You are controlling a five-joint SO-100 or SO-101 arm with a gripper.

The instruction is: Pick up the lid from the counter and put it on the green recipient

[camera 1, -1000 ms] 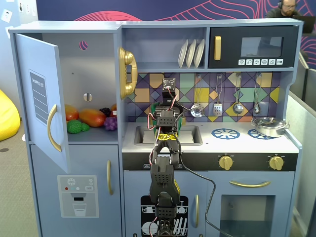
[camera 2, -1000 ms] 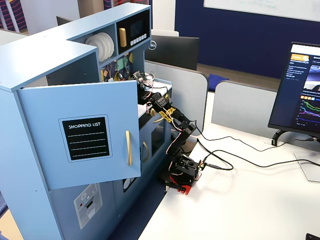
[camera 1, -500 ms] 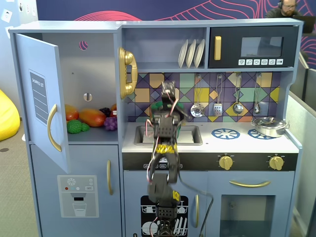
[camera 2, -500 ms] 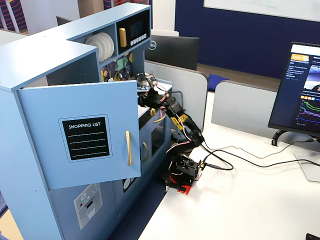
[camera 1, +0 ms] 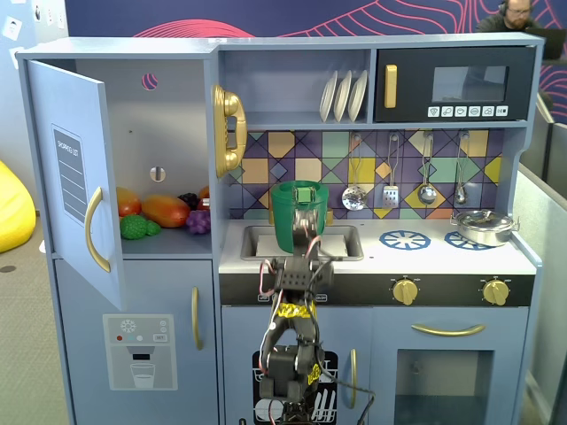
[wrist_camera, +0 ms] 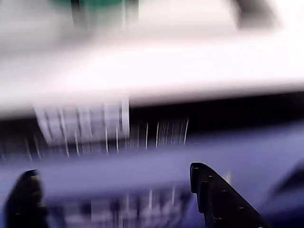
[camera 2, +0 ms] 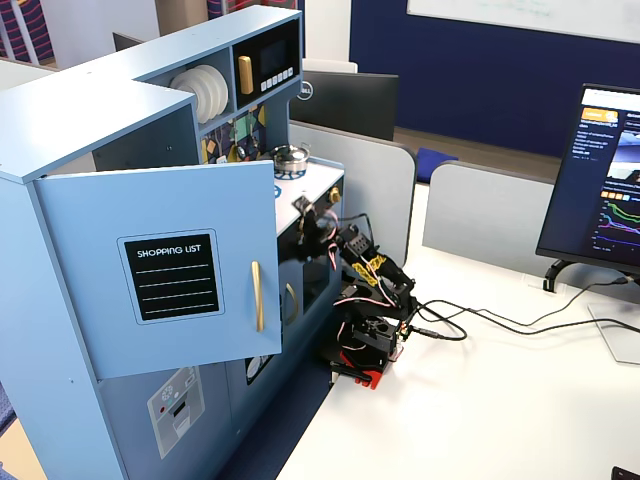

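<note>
While the wrist view is smeared with blur, I can still make out the gripper (wrist_camera: 118, 190): two dark fingers (wrist_camera: 223, 199) at the bottom edge, spread wide apart, nothing between them. Behind them I see only the toy kitchen's white counter edge and dark front strip, plus a green smudge at top left.

From the front fixed view, the green pot (camera 1: 297, 217) stands upright in the sink (camera 1: 341, 243), centre frame. Bright-green lid (camera 1: 301, 189) sits on top of the pot, looks level. Arm (camera 1: 297, 283) is just below and in front of the pot; can't tell from here if it touches.

Silver pan (camera 1: 483, 227) sits on the blue burner at right, well apart from the pot. Cupboard door (camera 1: 75, 177) hangs open at left.

Side fixed view: arm (camera 2: 365, 290) reaches to the counter edge; pot hidden by the door (camera 2: 165, 270).
</note>
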